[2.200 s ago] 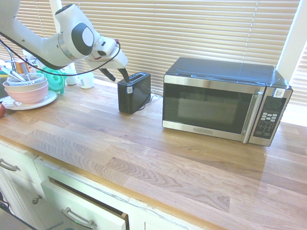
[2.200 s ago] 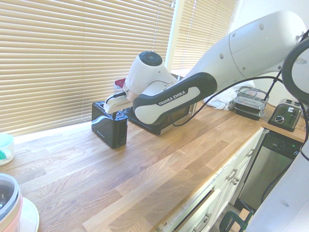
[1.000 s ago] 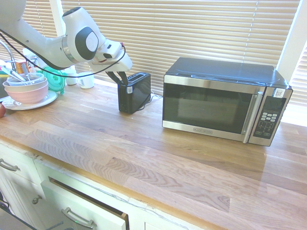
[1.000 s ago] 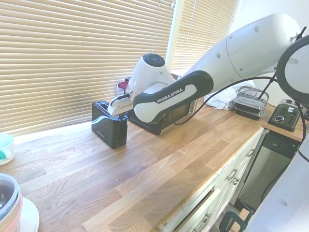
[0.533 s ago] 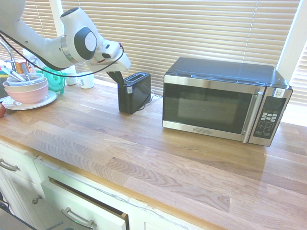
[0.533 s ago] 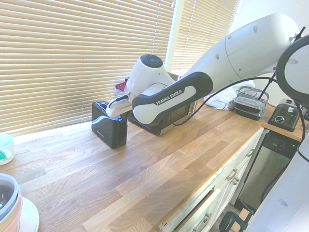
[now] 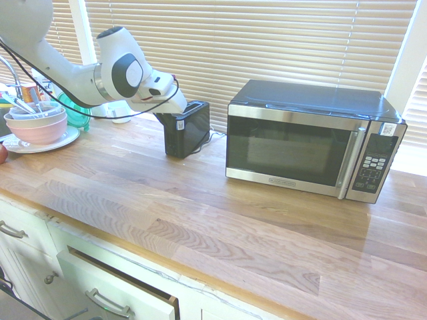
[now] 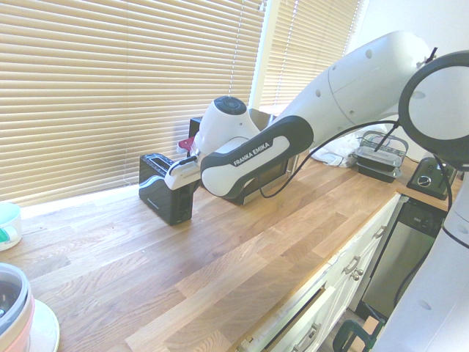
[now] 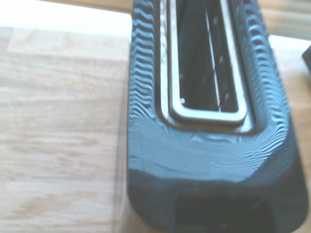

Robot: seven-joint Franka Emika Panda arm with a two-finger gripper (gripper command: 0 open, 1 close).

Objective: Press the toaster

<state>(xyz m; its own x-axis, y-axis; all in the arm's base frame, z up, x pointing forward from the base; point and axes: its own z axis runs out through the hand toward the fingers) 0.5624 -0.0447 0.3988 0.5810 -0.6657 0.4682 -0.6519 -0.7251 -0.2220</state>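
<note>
One white robot arm reaches in from the nine o'clock side of the first exterior view, and its hand [image 7: 168, 117], pointing steeply downward, sits against the near end of the toaster [image 7: 189, 128], a small narrow black box standing on the wooden table [image 7: 200, 213]. The toaster's long axis runs away from the hand toward about one o'clock, so the hand meets its short end, the one with a small white sticker, rather than a long side. The fingers are hard to make out against the black body, but they appear drawn fully together and holding nothing. A much larger steel-and-black microwave [image 7: 313, 140] stands apart at three o'clock of the toaster. In the second exterior view the arm enters from the three o'clock side, and the hand [image 8: 183, 180] lies over the toaster's [image 8: 163, 192] nearer end, with the rest of the body stretching away toward ten o'clock, in the direction of the window blinds [image 8: 110, 81]. The point of contact is hidden by the arm's white casing. In the wrist view the toaster [image 9: 209, 145] fills most of the frame from directly above: its open slot [image 9: 206, 58] runs lengthwise away toward twelve o'clock, and its rounded end with a dark recess lies at six o'clock, nearest the camera. Judging from this, the lever end lies directly beneath the hand, so the coming move looks to be a straight downward push.
</note>
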